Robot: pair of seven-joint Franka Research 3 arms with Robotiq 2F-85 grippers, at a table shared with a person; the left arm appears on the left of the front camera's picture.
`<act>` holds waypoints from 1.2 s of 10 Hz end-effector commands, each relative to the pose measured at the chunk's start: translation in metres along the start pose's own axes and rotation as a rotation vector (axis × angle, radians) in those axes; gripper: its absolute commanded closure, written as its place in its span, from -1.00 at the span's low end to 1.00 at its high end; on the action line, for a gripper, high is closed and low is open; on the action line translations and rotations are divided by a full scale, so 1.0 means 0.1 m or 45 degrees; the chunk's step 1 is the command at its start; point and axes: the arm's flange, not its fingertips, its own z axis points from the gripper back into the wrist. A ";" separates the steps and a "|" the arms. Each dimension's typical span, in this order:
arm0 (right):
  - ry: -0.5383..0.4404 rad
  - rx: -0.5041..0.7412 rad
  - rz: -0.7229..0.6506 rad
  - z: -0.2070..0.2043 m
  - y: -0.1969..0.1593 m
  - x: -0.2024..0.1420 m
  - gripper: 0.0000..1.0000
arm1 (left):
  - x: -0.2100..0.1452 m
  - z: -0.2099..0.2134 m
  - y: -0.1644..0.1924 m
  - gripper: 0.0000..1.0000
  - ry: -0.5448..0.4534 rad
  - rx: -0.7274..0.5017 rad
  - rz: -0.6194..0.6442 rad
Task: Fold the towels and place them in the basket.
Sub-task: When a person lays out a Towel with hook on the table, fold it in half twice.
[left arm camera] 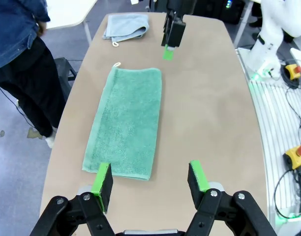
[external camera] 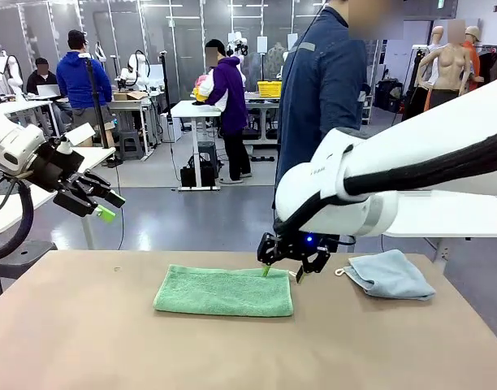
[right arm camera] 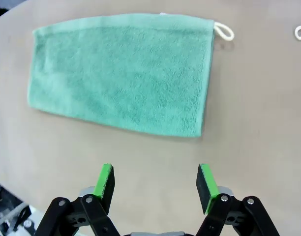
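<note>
- Right gripper (external camera: 283, 272): hanging low over the bench, just off the near right corner of the green towel; jaws standing apart with nothing between them, green pads (right arm camera: 105, 180) showing bare in its own wrist view.
- Left gripper (external camera: 102, 205): hovering high off the left edge of the bench, well apart from both towels; jaws standing apart, carrying nothing, as its wrist view shows (left arm camera: 149, 184).
- Green towel (external camera: 224, 290): lying flat near the middle of the bench (external camera: 86, 341), long side running left to right, apparently folded over once; white corner loop (right arm camera: 224, 31) sitting at its far right corner.
- Light blue towel (external camera: 389, 273): lying loosely bunched toward the far right of the bench, its loop pointing left toward the green towel; not touching it.
- Person (external camera: 317, 89): standing at the far side of the bench, in a dark blue shirt, hands not taking part.
- Basket: not being seen on the bench.
- Step in hand, as a judgement: folding the green towel, the right gripper positioning for a corner grasp.
- Next move, as a judgement: lowering onto the near right corner, pinching the edge, then carrying it leftward across the towel; the left gripper likely needing to come down to help.
</note>
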 end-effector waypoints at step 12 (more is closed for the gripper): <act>-0.005 -0.216 -0.066 -1.08 -0.09 0.64 -0.68 | 0.01 0.01 -0.01 -0.56 0.007 0.007 -0.007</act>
